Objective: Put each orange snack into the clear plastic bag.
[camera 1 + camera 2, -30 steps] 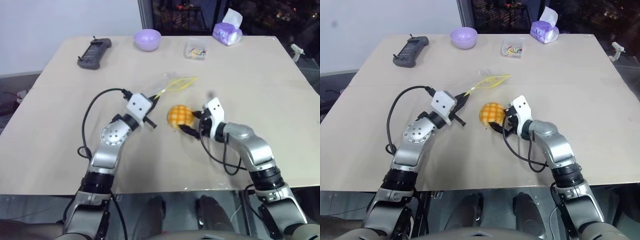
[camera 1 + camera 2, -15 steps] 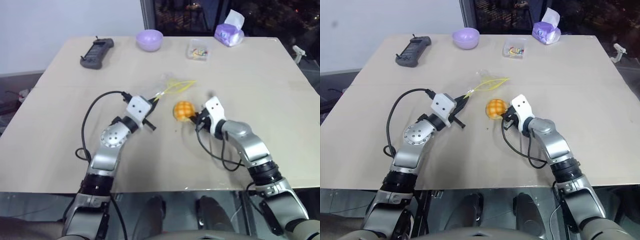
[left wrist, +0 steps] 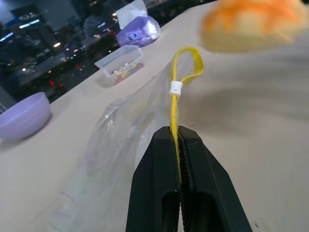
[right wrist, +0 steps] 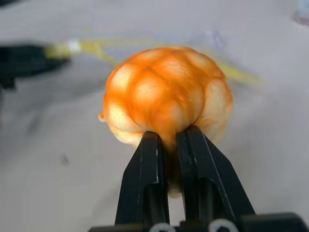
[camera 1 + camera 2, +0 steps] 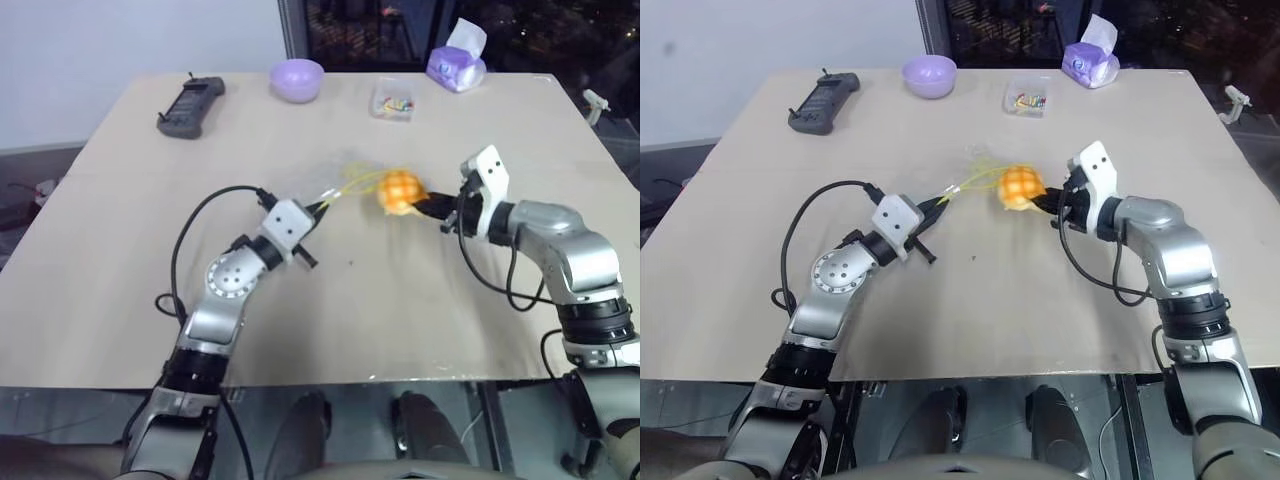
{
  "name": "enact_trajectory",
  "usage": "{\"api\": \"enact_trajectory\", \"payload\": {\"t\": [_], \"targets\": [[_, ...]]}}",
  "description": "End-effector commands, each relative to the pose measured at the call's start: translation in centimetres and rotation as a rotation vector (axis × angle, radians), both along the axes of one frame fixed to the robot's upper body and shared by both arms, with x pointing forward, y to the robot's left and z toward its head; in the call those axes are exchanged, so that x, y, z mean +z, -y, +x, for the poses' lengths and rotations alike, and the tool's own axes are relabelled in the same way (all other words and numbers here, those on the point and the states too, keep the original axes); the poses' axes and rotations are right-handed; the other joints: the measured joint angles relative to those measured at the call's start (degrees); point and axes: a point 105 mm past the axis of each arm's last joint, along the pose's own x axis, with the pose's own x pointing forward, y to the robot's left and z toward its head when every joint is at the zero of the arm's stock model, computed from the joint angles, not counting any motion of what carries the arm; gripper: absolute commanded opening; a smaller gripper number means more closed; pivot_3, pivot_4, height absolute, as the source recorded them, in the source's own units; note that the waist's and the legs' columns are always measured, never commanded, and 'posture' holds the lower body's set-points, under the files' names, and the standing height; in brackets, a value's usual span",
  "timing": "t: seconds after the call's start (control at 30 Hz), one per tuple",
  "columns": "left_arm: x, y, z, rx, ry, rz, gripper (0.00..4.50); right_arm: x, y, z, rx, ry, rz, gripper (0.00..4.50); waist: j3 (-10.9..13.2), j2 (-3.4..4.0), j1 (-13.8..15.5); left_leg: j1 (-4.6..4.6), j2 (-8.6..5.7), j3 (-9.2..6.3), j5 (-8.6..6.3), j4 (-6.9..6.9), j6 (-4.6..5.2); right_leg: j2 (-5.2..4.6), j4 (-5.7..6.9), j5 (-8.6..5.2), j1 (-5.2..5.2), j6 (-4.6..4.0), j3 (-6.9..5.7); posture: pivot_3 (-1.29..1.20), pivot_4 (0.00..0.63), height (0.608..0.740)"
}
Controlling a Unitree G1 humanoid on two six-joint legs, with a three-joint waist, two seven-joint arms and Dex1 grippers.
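The orange snack [image 5: 398, 189], a round domed bun with a darker grid on top, hangs above the table, pinched at its edge by my right gripper [image 4: 167, 145], which is shut on it. The snack [image 5: 1019, 186] sits right at the mouth of the clear plastic bag [image 3: 120, 140]. My left gripper [image 3: 177, 140] is shut on the bag's yellow seal strip [image 3: 175, 101] and holds that edge lifted off the table. The bag's crinkly body trails away from the fingers. In the head views the left gripper [image 5: 318, 207] is just left of the snack.
At the far edge of the table [image 5: 300, 330] stand a lilac bowl [image 5: 297, 78], a small clear box with coloured bits [image 5: 392, 101] and a purple tissue pack [image 5: 455, 66]. A black remote [image 5: 189, 104] lies at the far left.
My right gripper has closed on the orange snack, lifted it off the table and carried it up and to the right, to the bag's mouth. The left gripper has kept still on the seal strip.
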Motion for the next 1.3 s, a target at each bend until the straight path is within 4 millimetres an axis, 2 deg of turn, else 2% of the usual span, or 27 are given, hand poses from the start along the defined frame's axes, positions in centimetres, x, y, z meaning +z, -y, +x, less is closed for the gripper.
{"api": "enact_trajectory", "payload": {"t": [0.03,0.3,0.77,1.0,1.3], "targets": [[1.0,0.6,-0.7,-0.034,0.055,0.008,0.00,1.6,-0.2,0.3,-0.010,0.035,0.039,0.04,0.00,0.00,0.05,-0.01,-0.02,0.00,0.00,0.00,0.00,-0.02,-0.01,0.00,0.00,0.00,0.00,0.00,0.150,0.740],[1.2,0.6,-0.6,-0.030,0.058,-0.005,0.00,1.1,-0.9,0.3,0.015,0.008,0.032,0.04,0.00,0.00,-0.10,0.00,-0.02,-0.02,0.00,0.00,0.00,-0.02,0.01,0.00,0.00,0.00,-0.03,0.00,0.150,0.740],[1.8,0.9,-0.3,-0.019,0.079,-0.020,0.00,0.6,-1.1,0.6,-0.017,-0.100,0.117,0.04,0.00,0.00,-0.13,0.00,-0.02,-0.02,0.00,0.00,0.00,-0.02,0.02,0.00,0.00,0.00,-0.03,0.00,0.150,0.740],[1.5,2.1,-1.4,-0.127,0.078,0.012,0.00,1.1,-1.2,0.8,-0.017,-0.115,0.162,0.04,0.00,0.00,-0.14,0.00,-0.02,-0.02,0.00,0.00,0.00,-0.02,0.02,0.00,0.00,0.00,-0.03,0.00,0.150,0.740],[0.7,3.1,-2.7,-0.262,0.077,0.098,0.00,0.4,-0.6,1.1,0.000,-0.162,0.164,0.04,0.01,0.01,-0.14,0.00,-0.02,-0.01,0.00,0.00,0.00,-0.02,0.01,0.00,0.00,0.00,-0.02,0.00,0.150,0.740]]}}
